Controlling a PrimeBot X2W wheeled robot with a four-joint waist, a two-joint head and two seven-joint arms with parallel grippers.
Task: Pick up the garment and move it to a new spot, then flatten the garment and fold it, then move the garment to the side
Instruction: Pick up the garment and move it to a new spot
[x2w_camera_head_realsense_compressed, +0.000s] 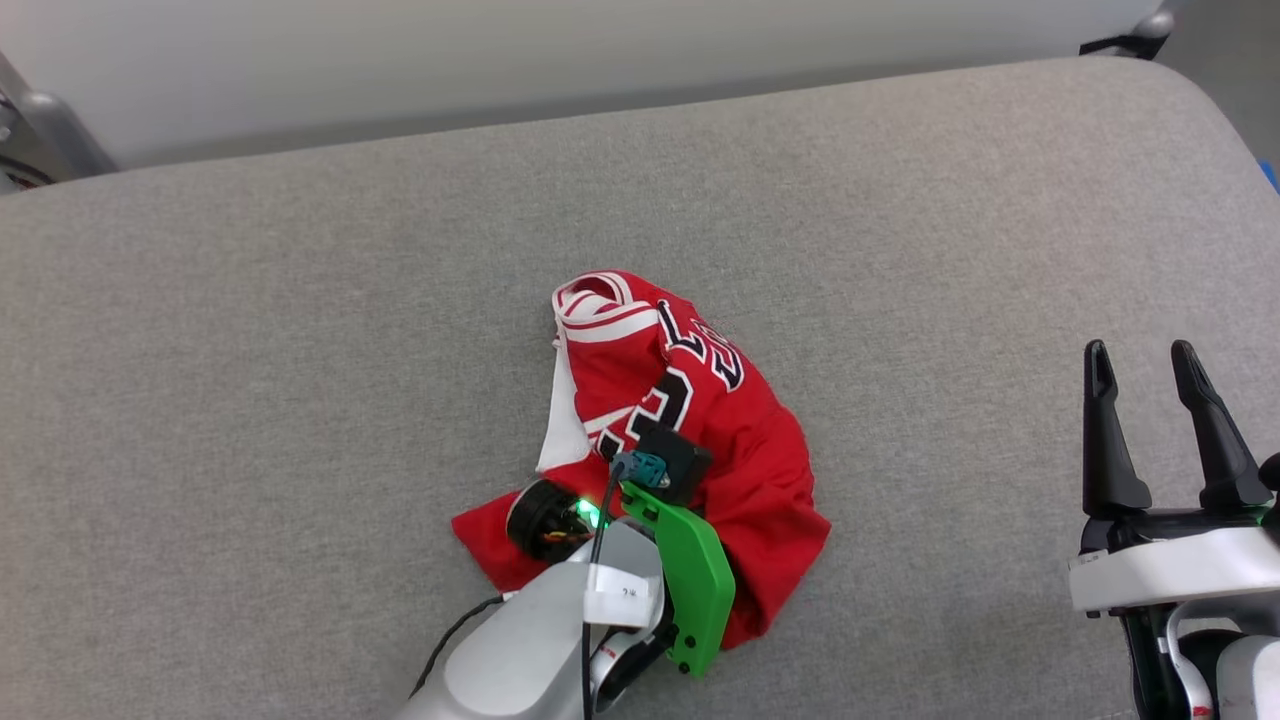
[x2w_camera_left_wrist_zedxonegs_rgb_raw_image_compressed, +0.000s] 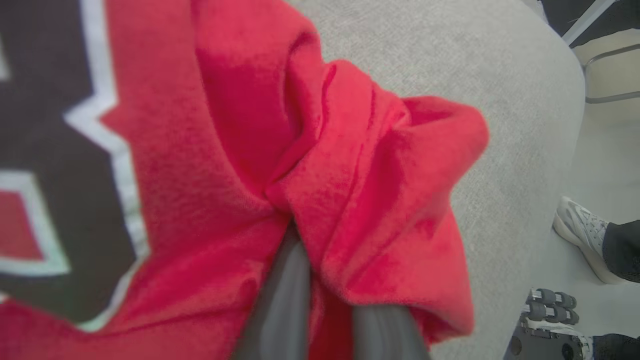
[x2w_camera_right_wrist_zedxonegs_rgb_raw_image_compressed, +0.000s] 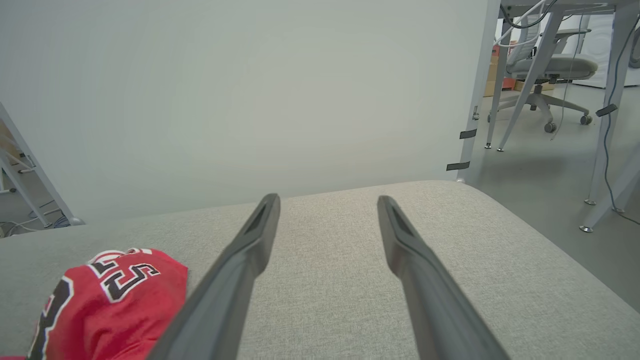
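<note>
The left hand pinched a fold of the crumpled red, white-sleeved basketball T-shirt at the middle of the grey fabric tabletop, where a slow, high lift should keep it clear; the right hand stood wide open.

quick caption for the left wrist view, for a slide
Left claw shut on a bunched fold of the red garment, crumpled on the grey cushion.
</note>
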